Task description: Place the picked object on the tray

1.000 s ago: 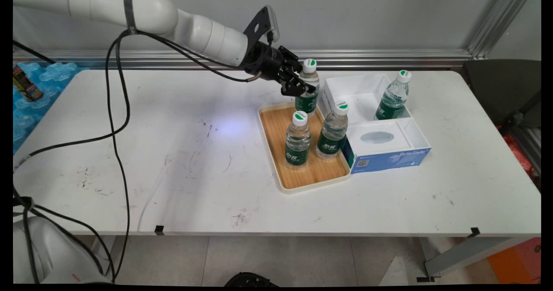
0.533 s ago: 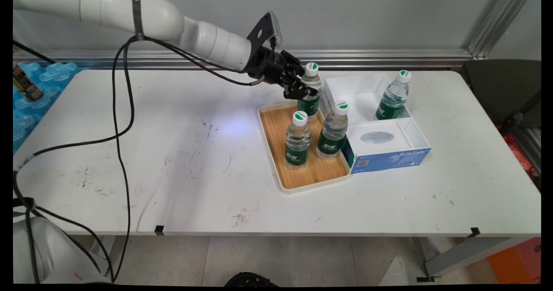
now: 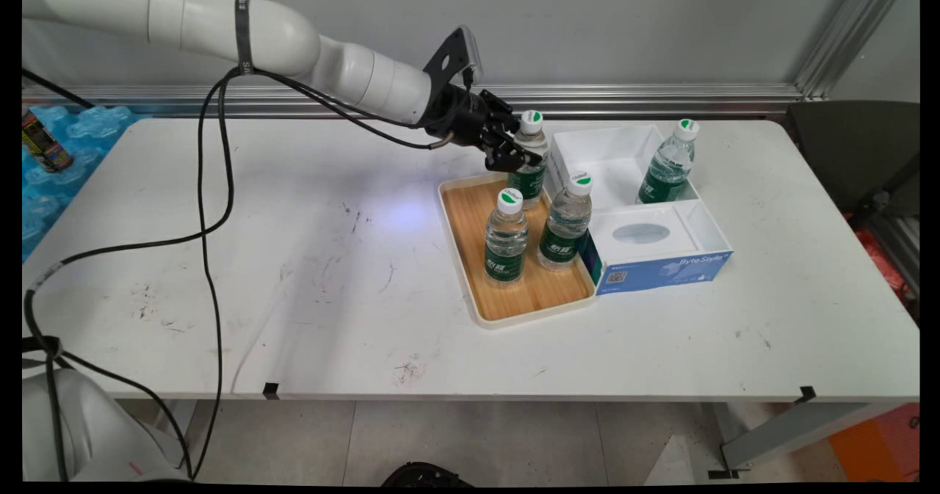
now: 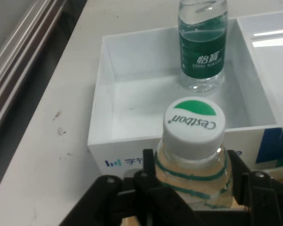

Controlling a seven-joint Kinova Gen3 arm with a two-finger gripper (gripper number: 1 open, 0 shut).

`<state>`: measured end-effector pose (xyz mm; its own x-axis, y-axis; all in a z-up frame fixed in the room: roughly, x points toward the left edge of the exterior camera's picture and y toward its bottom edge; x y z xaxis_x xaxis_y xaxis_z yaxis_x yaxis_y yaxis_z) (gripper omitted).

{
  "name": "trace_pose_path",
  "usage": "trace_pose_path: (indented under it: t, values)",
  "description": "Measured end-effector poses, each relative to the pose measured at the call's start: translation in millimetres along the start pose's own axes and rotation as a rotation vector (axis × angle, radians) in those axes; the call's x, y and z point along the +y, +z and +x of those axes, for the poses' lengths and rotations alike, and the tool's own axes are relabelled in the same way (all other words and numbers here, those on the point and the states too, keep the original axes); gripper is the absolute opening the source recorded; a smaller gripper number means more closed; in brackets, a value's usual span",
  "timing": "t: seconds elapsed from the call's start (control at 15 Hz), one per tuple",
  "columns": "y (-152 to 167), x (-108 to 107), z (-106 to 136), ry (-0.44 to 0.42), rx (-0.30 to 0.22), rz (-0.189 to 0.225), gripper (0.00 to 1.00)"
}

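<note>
Main view. Your gripper (image 3: 520,158) sits at the far end of the wooden tray (image 3: 470,259), its fingers clamped on the neck and shoulder of a water bottle (image 3: 530,175) with a green label and a white cap with a green mark. You cannot tell from here whether the bottle's base touches the tray. The bottle is upright, just beside the far left corner of the white box.

Tray: cream rim, wood-toned floor, near the middle of the worktop (image 3: 294,259), toward its right half. Two more water bottles stand upright on it, a left tray bottle (image 3: 505,238) and a right tray bottle (image 3: 566,222), the right one against the tray's right rim.

White box (image 3: 609,164): open top, touching the tray's far right side. One boxed bottle (image 3: 667,161) stands in its right near corner. A blue tissue box (image 3: 653,255) adjoins its near side.

Beyond the worktop's left edge: a can (image 3: 42,142) on blue packaging.

Hand view. Your gripper (image 4: 191,186) holds the water bottle (image 4: 193,141) just below its cap, which reads "Cestbon", one finger pressed on each side. Beyond it lies the white box (image 4: 104,117) with the boxed bottle (image 4: 202,47) standing inside, against its far wall.
</note>
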<state>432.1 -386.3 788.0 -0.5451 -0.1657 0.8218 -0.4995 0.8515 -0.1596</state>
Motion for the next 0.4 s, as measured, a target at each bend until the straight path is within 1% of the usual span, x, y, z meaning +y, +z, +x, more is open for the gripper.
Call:
trace_pose_path:
  t: [0.13, 0.2, 0.4]
  values:
    - [0.6, -0.4, -1.0, -0.001, -0.001, 0.001, 0.00]
    - [0.7, -0.5, -1.6, -0.002, -0.001, 0.002, 1.00]
    - [1.3, -1.0, -3.1, -0.004, -0.003, 0.002, 1.00]
